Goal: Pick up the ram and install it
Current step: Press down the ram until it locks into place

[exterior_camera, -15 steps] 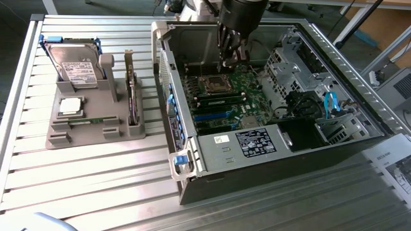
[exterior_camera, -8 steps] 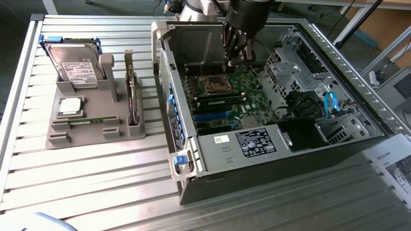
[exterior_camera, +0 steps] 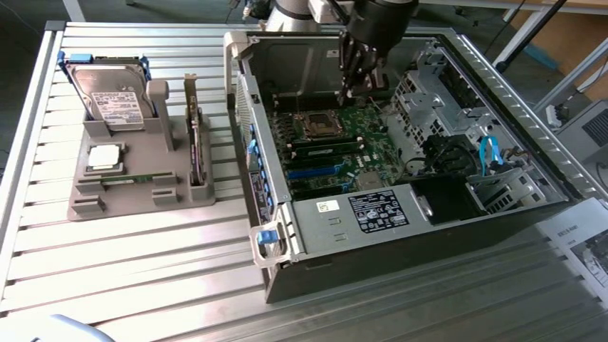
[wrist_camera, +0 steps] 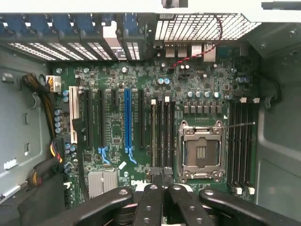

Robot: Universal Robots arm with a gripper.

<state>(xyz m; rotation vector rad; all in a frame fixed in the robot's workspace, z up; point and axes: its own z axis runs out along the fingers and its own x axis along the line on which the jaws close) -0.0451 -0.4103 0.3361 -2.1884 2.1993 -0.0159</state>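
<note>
Claw (exterior_camera: 358, 90) was shut, fingers pressed together with nothing visibly clamped between them, hanging inside the open PC case (exterior_camera: 418, 239) low over the motherboard (exterior_camera: 366, 153). In the wrist view the fingertips (wrist_camera: 155, 181) sat at one end of the memory slots (wrist_camera: 162, 136) next to the empty CPU socket (wrist_camera: 200, 150). One slot in that bank looked paler than its neighbours, possibly a stick seated edge-on; could not confirm.

A ram (exterior_camera: 128, 178) stick stood on edge in the grey holder (exterior_camera: 124, 203) on the tabletop (exterior_camera: 142, 274), at the exterior view's left, well apart from the claw. Judgement: that stick was not yet picked up or installed. If the pale slot did hold the other stick, part of the work was done and the claw may have been pressing on it, but that is uncertain.

Same holder also carried a hard drive (exterior_camera: 112, 96) standing upright at the far end, a square silver processor chip (exterior_camera: 102, 158) just beyond the ram, and a dark expansion card (exterior_camera: 196, 146) on edge along the holder's right side. Inside the case, a second bank of slots (wrist_camera: 242, 146) lay on the other side of the socket, blue cables (exterior_camera: 489, 153) and drive cage at the exterior view's right, and a case wall rose between holder and motherboard. That wall and the tight space round the socket looked like the main obstructions.
</note>
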